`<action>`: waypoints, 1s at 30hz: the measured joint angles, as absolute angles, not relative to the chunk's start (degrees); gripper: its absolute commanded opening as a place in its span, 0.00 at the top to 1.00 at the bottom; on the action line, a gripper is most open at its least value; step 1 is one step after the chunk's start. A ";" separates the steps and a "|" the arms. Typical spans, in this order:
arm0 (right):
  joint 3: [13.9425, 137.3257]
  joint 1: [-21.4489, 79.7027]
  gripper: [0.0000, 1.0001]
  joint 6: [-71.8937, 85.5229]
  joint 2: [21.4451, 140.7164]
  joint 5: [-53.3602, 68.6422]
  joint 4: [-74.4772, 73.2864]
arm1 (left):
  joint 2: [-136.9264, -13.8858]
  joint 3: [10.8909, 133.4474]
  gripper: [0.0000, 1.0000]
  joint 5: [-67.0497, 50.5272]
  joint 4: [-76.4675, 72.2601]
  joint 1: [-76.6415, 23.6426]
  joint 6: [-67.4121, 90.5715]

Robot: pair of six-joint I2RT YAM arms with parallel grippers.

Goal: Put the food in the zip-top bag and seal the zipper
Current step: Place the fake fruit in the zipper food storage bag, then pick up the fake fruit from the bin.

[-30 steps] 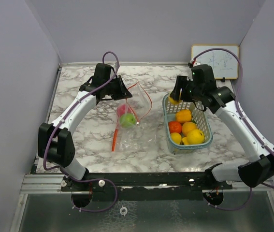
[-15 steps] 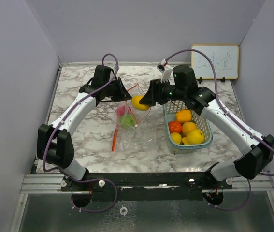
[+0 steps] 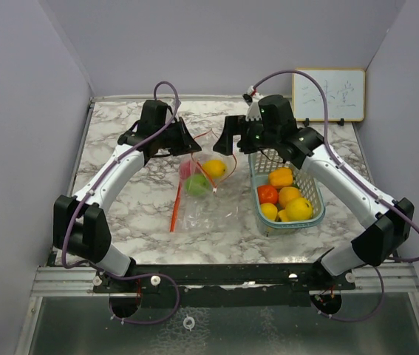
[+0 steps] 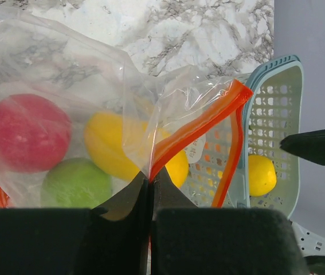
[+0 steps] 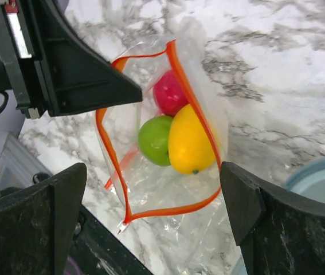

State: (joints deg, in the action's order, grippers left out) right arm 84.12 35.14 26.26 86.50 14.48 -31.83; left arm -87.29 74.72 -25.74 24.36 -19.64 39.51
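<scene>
**A:** The yellow fruit (image 3: pixel 214 168) has been released! It is now seen inside the zip-top bag (image 3: pixel 198 211), beside the green fruit (image 5: pixel 153 140) and pink fruit (image 5: pixel 169 91).

**B:** The right gripper (image 3: pixel 230 139) is spread wide and empty above the bag's mouth. The bag's rim is kept pinched by the left gripper (image 4: pixel 151 184).

**A:** More fruit is left in the basket (image 3: pixel 314 214), right of the bag, so sealing is judged premature.

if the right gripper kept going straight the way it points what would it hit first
Probably the open mouth of the zip-top bag, then the yellow fruit just inside it, though depth is unclear. The right gripper is open and empty.
</scene>
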 measured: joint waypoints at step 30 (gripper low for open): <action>69.69 27.62 0.00 35.53 90.30 -22.96 -49.69 | -87.20 73.41 1.00 -27.86 23.64 -19.64 38.61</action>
